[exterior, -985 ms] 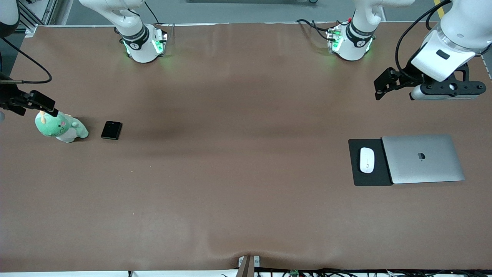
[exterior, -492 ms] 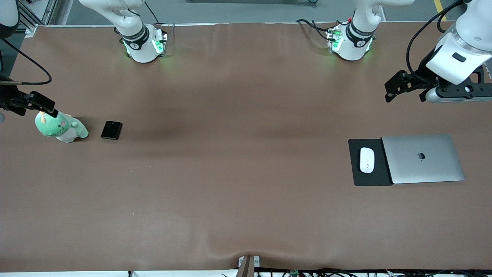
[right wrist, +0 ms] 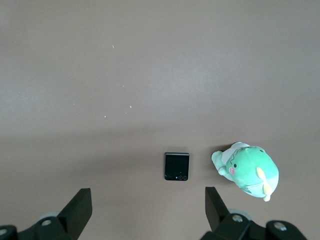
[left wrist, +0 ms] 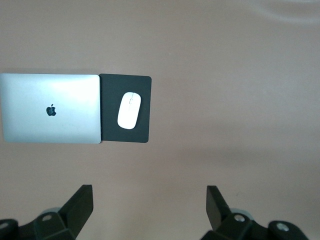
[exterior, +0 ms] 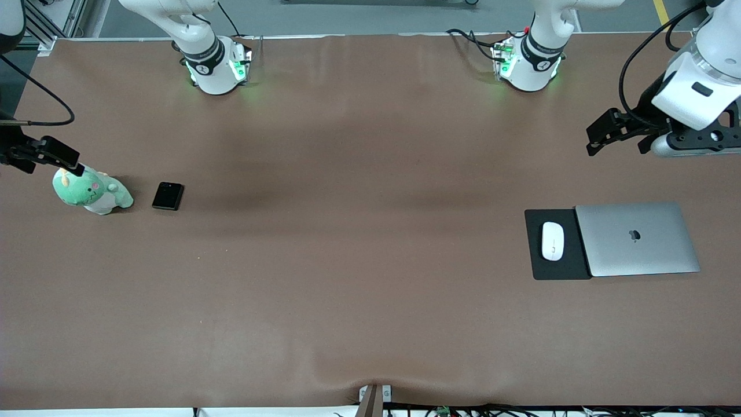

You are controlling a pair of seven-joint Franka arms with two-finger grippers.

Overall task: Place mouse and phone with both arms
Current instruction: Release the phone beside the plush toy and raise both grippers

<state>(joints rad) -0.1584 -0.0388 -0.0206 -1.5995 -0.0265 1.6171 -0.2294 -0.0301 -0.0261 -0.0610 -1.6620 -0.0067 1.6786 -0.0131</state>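
Note:
The white mouse (exterior: 553,241) (left wrist: 129,110) lies on a black pad (exterior: 558,271) (left wrist: 142,132) toward the left arm's end of the table. The small black phone (exterior: 168,196) (right wrist: 176,166) lies flat on the brown cloth toward the right arm's end, beside a green plush toy (exterior: 92,191) (right wrist: 247,171). My left gripper (exterior: 593,142) (left wrist: 150,192) hangs open and empty over bare cloth between its base and the laptop. My right gripper (exterior: 70,163) (right wrist: 148,195) hangs open and empty over the table's end by the plush toy.
A shut silver laptop (exterior: 637,238) (left wrist: 50,107) lies against the pad, on the side toward the left arm's end. The two arm bases (exterior: 214,66) (exterior: 527,66) stand along the edge farthest from the front camera. A brown cloth (exterior: 359,260) covers the table.
The left arm has swung its gripper outward toward its own end of the table. The right gripper has barely shifted. Mouse and phone have not moved.

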